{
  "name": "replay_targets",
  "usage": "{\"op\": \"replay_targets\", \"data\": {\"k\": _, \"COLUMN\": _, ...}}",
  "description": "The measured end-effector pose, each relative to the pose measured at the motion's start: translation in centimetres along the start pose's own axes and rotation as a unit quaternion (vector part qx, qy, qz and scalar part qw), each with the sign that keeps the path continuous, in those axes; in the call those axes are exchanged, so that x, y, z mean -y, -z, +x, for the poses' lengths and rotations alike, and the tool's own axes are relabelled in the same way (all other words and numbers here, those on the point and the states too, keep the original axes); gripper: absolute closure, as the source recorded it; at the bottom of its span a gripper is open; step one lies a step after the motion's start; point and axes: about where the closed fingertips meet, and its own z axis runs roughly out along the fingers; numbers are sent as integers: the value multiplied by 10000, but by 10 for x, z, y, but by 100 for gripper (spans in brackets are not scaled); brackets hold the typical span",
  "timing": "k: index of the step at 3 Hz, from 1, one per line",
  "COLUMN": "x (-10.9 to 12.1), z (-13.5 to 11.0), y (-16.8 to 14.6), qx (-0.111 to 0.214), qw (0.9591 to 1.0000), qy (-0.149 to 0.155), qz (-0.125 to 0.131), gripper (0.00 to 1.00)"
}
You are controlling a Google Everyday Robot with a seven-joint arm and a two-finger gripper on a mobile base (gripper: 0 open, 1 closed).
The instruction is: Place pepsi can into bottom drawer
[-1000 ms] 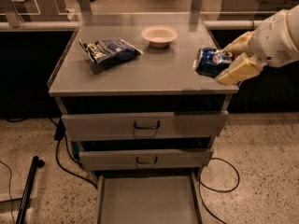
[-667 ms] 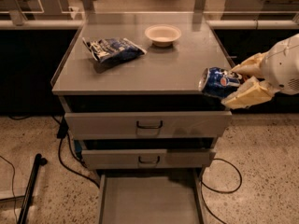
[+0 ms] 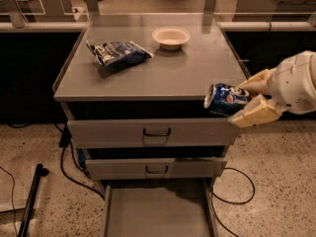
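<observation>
The pepsi can, dark blue with white and red marks and a silver end, lies on its side in my gripper. The gripper is shut on it, with cream fingers above and below the can. It hangs in the air at the front right corner of the cabinet, level with the top edge. The bottom drawer is pulled out open below, a wide grey tray with a bare flat floor. The can is above it and to its right.
A blue-and-white chip bag and a white bowl sit on the cabinet top. Two upper drawers with dark handles are slightly out. Black cables lie on the speckled floor left and right.
My gripper has carried the can off the cabinet top, forward and downward, to the front right corner. The view has hardly shifted.
</observation>
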Motion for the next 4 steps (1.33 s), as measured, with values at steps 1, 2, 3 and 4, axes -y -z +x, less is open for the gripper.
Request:
{"op": "replay_targets", "data": {"k": 1, "x": -40, "z": 1, "y": -39, "qx": 66, "qw": 9997, "qy": -154, "qz": -156, "gripper": 100}}
{"op": "replay_targets", "data": {"k": 2, "x": -82, "z": 12, "y": -91, "qx": 81, "qw": 9990, "qy": -256, "qz": -362, "gripper": 100}}
{"op": "replay_targets", "data": {"k": 3, "x": -111, "z": 25, "y": -135, "qx": 261, "qw": 9984, "qy": -307, "qz": -409, "gripper": 100}}
{"op": "replay_targets", "data": {"k": 4, "x": -121, "z": 42, "y": -170, "qx": 436, "qw": 9982, "qy": -241, "qz": -322, "gripper": 100}}
